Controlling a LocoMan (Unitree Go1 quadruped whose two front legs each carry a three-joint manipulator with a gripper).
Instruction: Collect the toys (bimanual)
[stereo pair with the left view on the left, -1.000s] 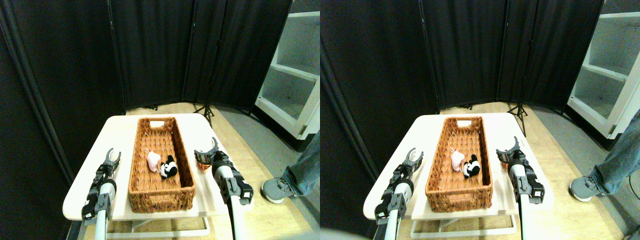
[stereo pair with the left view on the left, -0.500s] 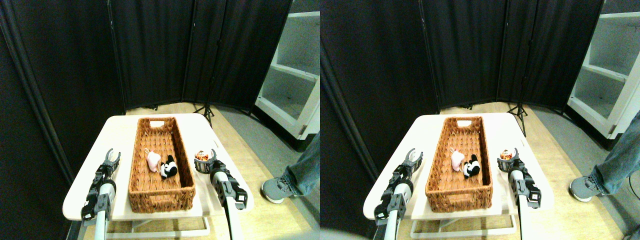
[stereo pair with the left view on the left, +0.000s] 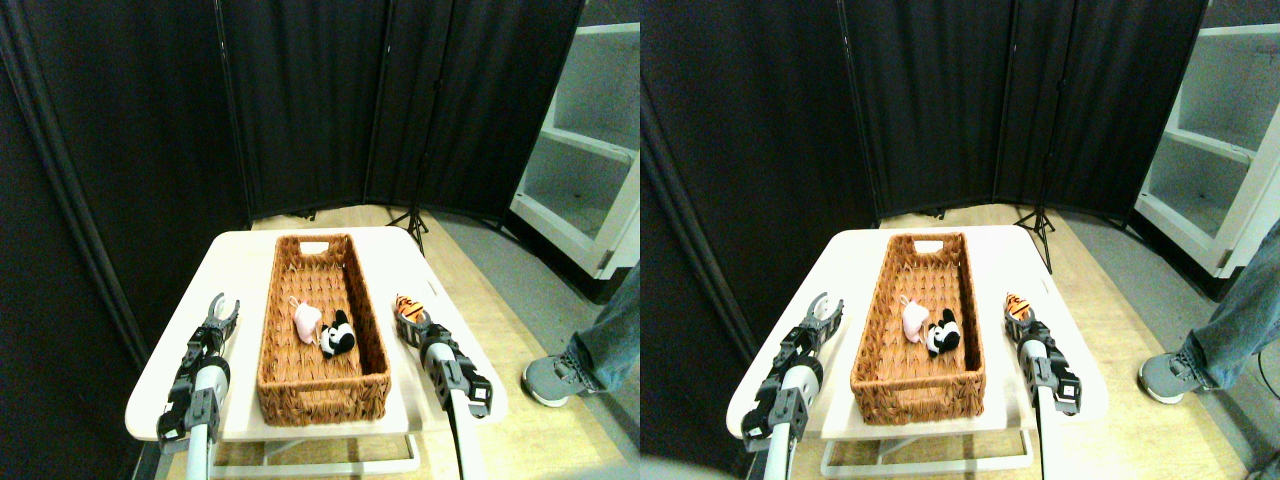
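A long wicker basket (stereo pair with the left view on the left: 322, 395) lies in the middle of the white table (stereo pair with the left view on the left: 245, 260). Inside it, a pink toy (stereo pair with the left view on the left: 305, 322) lies next to a black-and-white panda (stereo pair with the left view on the left: 338, 338). An orange striped tiger (stereo pair with the left view on the left: 406, 304) is on the table just right of the basket's right wall. My right gripper (stereo pair with the left view on the left: 410, 320) is at the tiger, shut on its near end, and the toy sticks out past the jaws. My left gripper (stereo pair with the left view on the left: 223, 308) stands open and holds nothing, over the table left of the basket.
Black folding screens (stereo pair with the left view on the left: 300, 100) stand behind the table, with a tripod (stereo pair with the left view on the left: 412, 222) at their foot. A white shelf unit (stereo pair with the left view on the left: 585, 150) is at the far right. A round grey stand base is on the floor right of the table.
My right gripper has come down from above the tiger and its wide jaws have shut on the toy. The left gripper has barely moved.
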